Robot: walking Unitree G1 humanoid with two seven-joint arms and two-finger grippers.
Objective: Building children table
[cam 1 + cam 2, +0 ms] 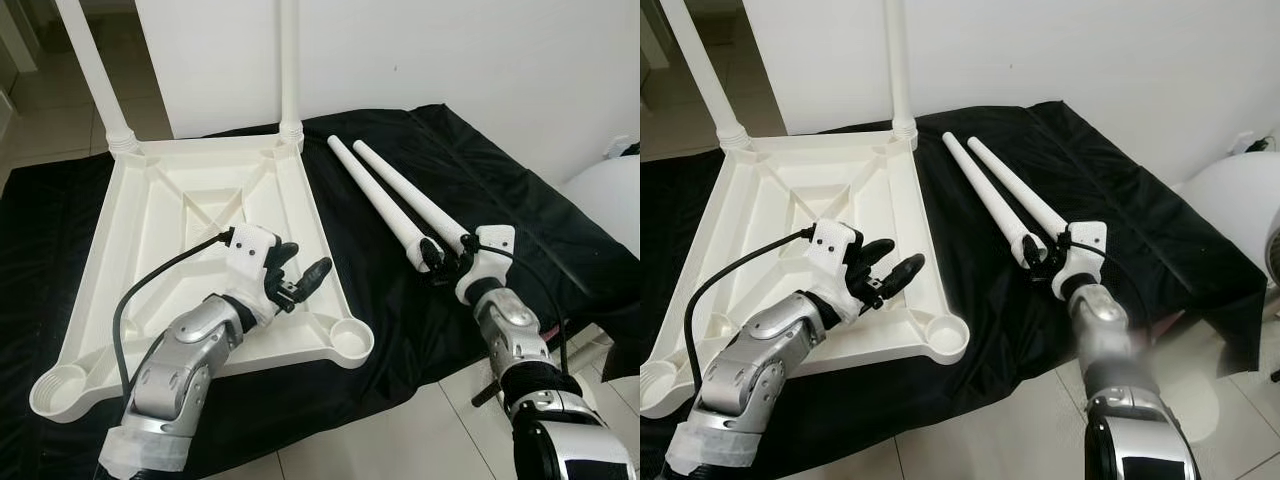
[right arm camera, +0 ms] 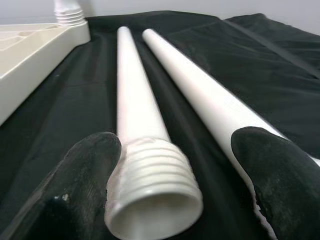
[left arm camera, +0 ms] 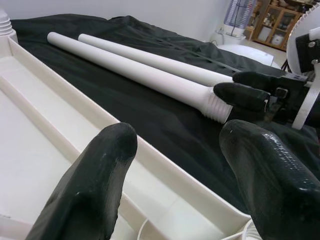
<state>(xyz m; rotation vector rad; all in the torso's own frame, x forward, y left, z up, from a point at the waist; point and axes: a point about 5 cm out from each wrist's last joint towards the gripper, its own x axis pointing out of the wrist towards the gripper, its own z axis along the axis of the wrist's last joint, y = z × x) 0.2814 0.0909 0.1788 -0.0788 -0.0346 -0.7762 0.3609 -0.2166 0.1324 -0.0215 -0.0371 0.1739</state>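
The white table top (image 1: 150,225) lies upside down on a black cloth. Two legs (image 1: 95,70) stand screwed into its far corners. Its two near sockets (image 1: 350,340) are empty. Two loose legs (image 1: 378,195) lie side by side on the cloth to its right. My right gripper (image 1: 447,258) is open at their near ends, its fingers (image 2: 75,190) straddling one leg's threaded end (image 2: 152,185) without closing on it. My left gripper (image 1: 300,268) hovers open over the table top's right rim (image 3: 165,165), holding nothing.
The black cloth (image 1: 480,170) covers a raised table up to a white wall behind. Pale tiles (image 1: 400,430) lie in front. A white rounded object (image 1: 605,200) sits at the right edge. A black cable (image 1: 150,285) loops off my left wrist.
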